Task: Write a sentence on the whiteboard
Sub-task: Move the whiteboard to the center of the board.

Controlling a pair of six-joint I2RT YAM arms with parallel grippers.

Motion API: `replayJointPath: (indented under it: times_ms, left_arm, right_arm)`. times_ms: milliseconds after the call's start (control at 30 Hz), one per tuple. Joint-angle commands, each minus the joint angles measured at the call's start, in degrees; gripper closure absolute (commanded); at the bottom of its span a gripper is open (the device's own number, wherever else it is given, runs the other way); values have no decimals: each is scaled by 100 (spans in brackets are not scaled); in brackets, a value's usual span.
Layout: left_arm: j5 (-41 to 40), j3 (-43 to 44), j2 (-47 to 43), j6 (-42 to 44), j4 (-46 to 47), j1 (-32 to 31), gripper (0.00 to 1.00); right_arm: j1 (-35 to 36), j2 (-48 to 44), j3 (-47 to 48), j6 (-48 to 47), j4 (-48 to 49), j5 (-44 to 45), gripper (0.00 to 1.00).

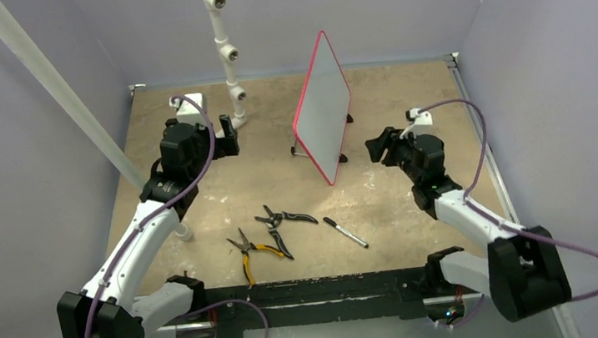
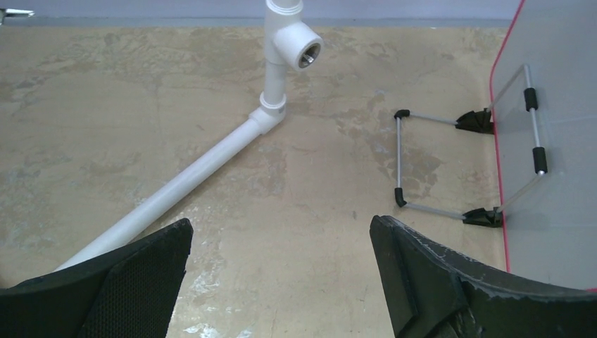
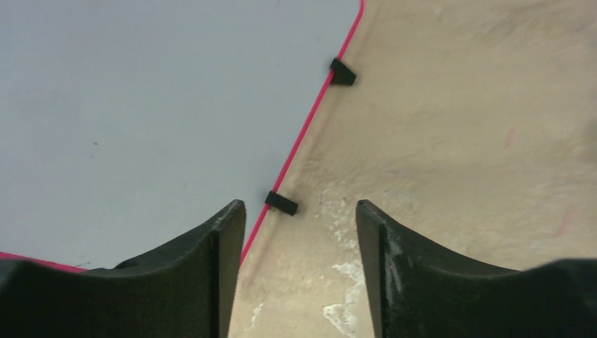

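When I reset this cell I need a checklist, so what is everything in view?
whiteboard: one, white with red frame, upright at centre far, no writing visible
wire stand: one, silver and black, behind the board
marker: one, black and white, near centre
yellow-handled pliers: one, near centre-left
black-handled cutters: one, beside the pliers
pipe assembly: one, white, far left
table: one, tan
left gripper: black, open, empty
right gripper: black, open, empty, by the board's edge
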Motion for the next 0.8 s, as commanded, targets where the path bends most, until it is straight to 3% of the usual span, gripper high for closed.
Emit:
replayJointPath:
  times_ms: [0, 233, 500, 767]
  left_arm:
    - [548, -2, 34, 137, 338, 29, 3]
    - [816, -82, 122, 71, 444, 29, 4]
    - [1009, -70, 192, 132, 434, 29, 5]
    - [994, -40, 197, 163, 388, 29, 5]
  right_arm:
    - [-12, 804, 179, 256, 826, -862, 44]
    - [-4, 2299, 806, 187, 874, -1260, 56]
    - [71, 3327, 1416, 74, 913, -1670, 67]
    - [181, 3905, 1763, -76, 803, -1670, 68]
